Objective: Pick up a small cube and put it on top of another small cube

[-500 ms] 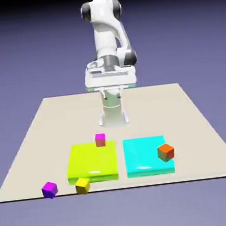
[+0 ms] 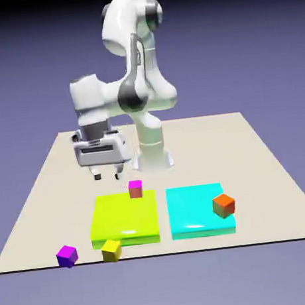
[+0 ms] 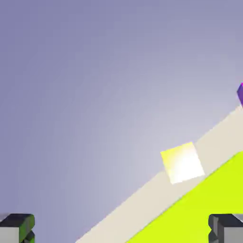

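A: Tool [image 2: 107, 175] released, fingers apart, nothing between. Hanging above the worktop [image 2: 264, 169] toward the exterior view's left, beyond the far edge of the lime square [image 2: 123, 218]. Both grey fingertips [image 3: 16, 227] showing at the bottom corners of the hand view, wide apart.

B: Nearest to it?

A: Pink cube [image 2: 135, 188], just to the exterior view's right of the tool and lower, sitting at the far edge of the lime square. Not touched.

B: And the purple cube?

A: Purple cube with magenta top [image 2: 67, 255] down at the near edge of the worktop, toward the exterior view's left, off the lime square's near left corner. Well apart from the tool. Only a sliver of it [image 3: 240, 93] caught at the right edge of the hand view.

B: Yellow cube?

A: Small yellow cube [image 2: 111, 250] also at the near edge, just to the exterior view's right of the purple one, close but apart. Just off the lime square's near edge. In the hand view [image 3: 182, 162], washed pale, on the strip of bare worktop beside the lime.

B: Further out?

A: Cyan square [image 2: 196, 217] beside the lime one, narrow gap between. Orange cube [image 2: 223, 205] resting tilted on the cyan square's right part.
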Robot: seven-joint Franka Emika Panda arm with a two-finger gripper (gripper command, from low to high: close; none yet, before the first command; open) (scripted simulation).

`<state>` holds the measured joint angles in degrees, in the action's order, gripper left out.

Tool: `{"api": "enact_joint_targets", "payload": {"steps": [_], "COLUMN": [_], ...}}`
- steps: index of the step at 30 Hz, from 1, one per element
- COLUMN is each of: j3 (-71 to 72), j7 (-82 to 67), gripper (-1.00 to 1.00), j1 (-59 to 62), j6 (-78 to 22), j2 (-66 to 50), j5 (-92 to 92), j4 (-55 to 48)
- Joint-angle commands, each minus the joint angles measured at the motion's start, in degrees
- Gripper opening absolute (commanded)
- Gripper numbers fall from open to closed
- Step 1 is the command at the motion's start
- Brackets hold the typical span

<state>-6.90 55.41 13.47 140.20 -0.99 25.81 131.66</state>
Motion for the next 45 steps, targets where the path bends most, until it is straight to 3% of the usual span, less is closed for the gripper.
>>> {"api": "enact_joint_targets", "payload": {"steps": [1,28,32,33,36,45], "j3": [-0.4,-11.9,-9.9,-9.9,-11.9,-5.1], "j7": [0.8,22.4,20.4,20.4,22.4,21.3], "gripper": [0.0,0.0,0.0,-1.0,-1.0,-1.0], "j1": [0.2,22.8,19.7,19.7,22.8,4.1], "j6": [-2.1,-58.4,-53.7,-53.7,-58.5,-57.7], "j2": [-2.1,-58.1,-60.1,-60.1,-58.2,-46.4], "j5": [1.6,44.6,47.2,47.2,44.6,35.1], "j4": [-1.8,-50.7,-48.3,-48.3,-50.8,-39.3]}}
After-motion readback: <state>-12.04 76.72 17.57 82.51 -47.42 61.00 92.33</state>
